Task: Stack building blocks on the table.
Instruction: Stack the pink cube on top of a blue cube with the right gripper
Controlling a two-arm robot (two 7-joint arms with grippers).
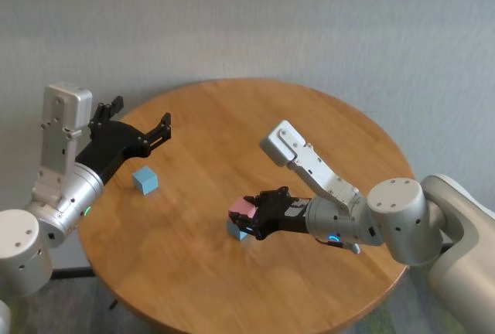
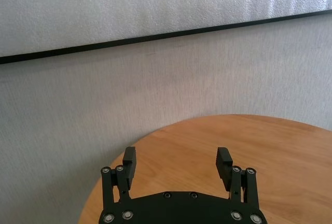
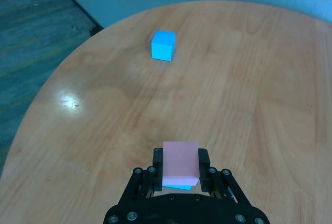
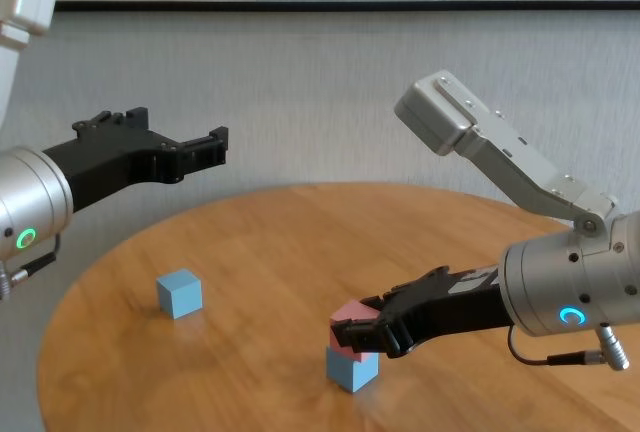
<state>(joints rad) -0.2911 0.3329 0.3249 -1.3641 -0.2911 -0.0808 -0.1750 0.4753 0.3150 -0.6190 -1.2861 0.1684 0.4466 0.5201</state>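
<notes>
While the right gripper (image 4: pixel 352 338) clamps the pink block (image 4: pixel 352 317) onto a blue block (image 4: pixel 351 369) mid-table (image 1: pixel 309 125), the second blue block (image 4: pixel 179 293) waits unstacked under the open, raised left gripper (image 4: pixel 215 142).

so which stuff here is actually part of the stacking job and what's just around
Part of the job:
- pink block, held in the right end effector on top of a blue block
- second blue block, alone on the table

Just around:
- left end effector, open, empty, raised above the table's left side
- grey wall behind
</notes>
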